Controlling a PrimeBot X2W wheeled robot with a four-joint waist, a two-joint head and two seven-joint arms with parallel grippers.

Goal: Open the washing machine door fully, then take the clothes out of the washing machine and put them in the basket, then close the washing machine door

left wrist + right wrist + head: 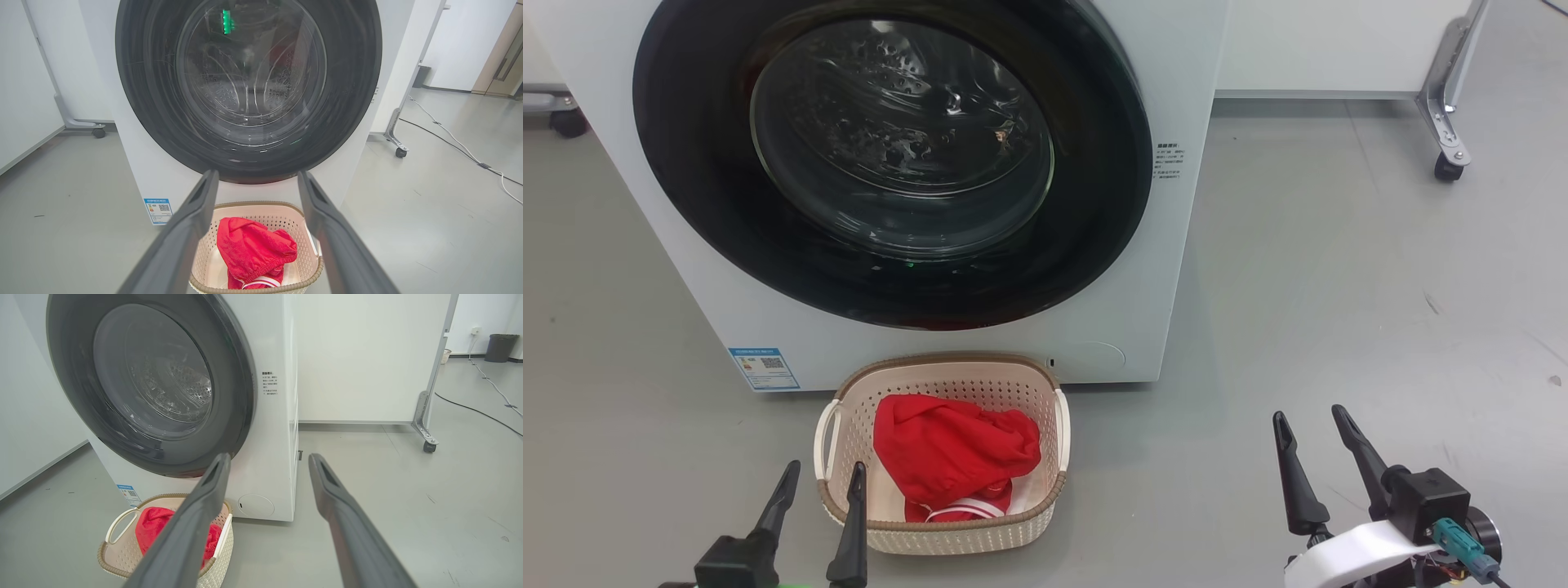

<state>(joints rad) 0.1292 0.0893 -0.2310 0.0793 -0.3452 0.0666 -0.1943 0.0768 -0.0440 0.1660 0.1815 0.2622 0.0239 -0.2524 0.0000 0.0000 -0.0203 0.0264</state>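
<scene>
The washing machine [1164,269] stands in front of me with its round black-rimmed door [898,155] shut flat against the front. The cream basket [947,359] sits on the floor right below the door, and the red clothes [952,453] lie bunched inside it. My left gripper [825,467] hovers open and empty at the basket's near left corner. My right gripper [1308,413] is open and empty over bare floor to the basket's right. The left wrist view looks past my left gripper [258,173] at the door [249,73], the basket [261,204] and the clothes [253,249]. The right wrist view shows my right gripper [269,455] aimed at the machine's right front corner.
A white partition on a metal leg with a caster [1450,167] stands behind and to the right of the machine. A cable [449,139] runs across the grey floor on the right. A dark bin [500,347] stands far off. A blue label [764,367] marks the machine's lower left.
</scene>
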